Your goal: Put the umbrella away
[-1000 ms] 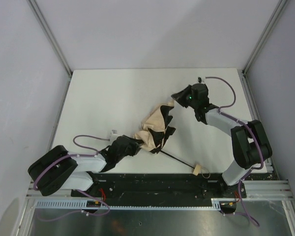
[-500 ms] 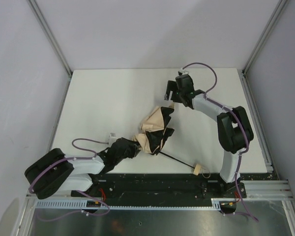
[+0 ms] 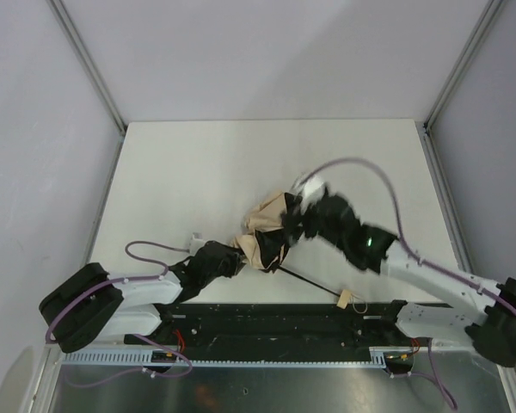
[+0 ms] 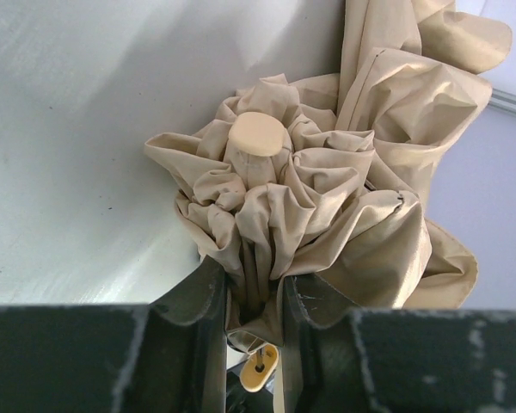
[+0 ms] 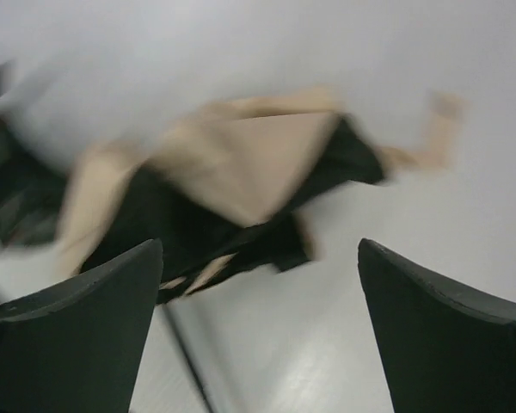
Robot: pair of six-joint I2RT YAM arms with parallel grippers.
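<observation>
The umbrella [image 3: 271,234] lies half-collapsed in the middle of the white table, its beige fabric bunched and dark underside showing. Its thin dark shaft [image 3: 314,282] runs toward the near edge and ends at the small tan handle [image 3: 344,298]. My left gripper [image 3: 234,258] is shut on gathered fabric just below the round tan cap [image 4: 258,135]; the left wrist view shows folds pinched between both fingers [image 4: 251,280]. My right gripper [image 3: 297,219] hovers over the umbrella's right side, wide open. Its view is blurred, with the canopy [image 5: 241,163] beyond the empty fingertips [image 5: 260,249].
The white table [image 3: 181,172] is fenced by metal frame posts [image 3: 112,112] at the back corners and grey walls. A black rail [image 3: 275,323] runs along the near edge, just beyond the handle. The right arm's purple cable [image 3: 370,168] arcs above the table.
The right gripper has let go of the canopy's far edge, opened wide, and swung round to come at the umbrella from the near right. The left gripper keeps its hold.
</observation>
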